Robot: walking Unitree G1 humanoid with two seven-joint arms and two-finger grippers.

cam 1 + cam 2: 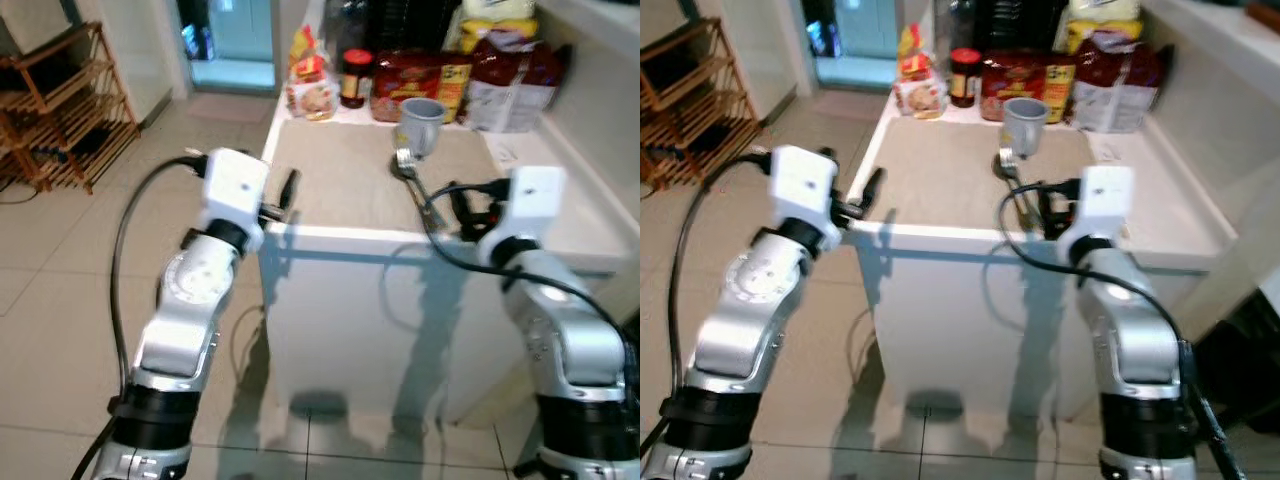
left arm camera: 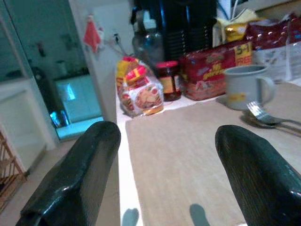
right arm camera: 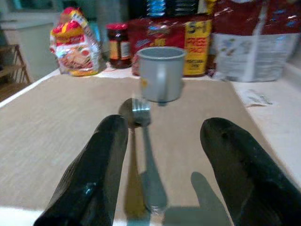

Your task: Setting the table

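A beige placemat [image 1: 340, 180] covers the white table [image 1: 585, 225]. A grey mug [image 1: 420, 122] stands upright at the mat's far right. Just in front of it lie a fork [image 3: 149, 160] and a spoon [image 3: 126, 111] side by side, handles pointing to the front edge. My right gripper [image 3: 164, 125] is open at the front edge, with the handle ends lying below its fingers [image 1: 465, 205], apart from them. My left gripper [image 2: 167, 134] is open over the mat's front left corner, with nothing between its fingers [image 1: 288, 190].
Food packets [image 1: 425, 80], a jar [image 1: 354, 78] and a snack bag [image 1: 310, 85] line the table's back edge. A white wall ledge [image 1: 600, 60] runs along the right. A wooden rack [image 1: 70, 110] stands on the tiled floor at the far left, beside a doorway [image 1: 230, 45].
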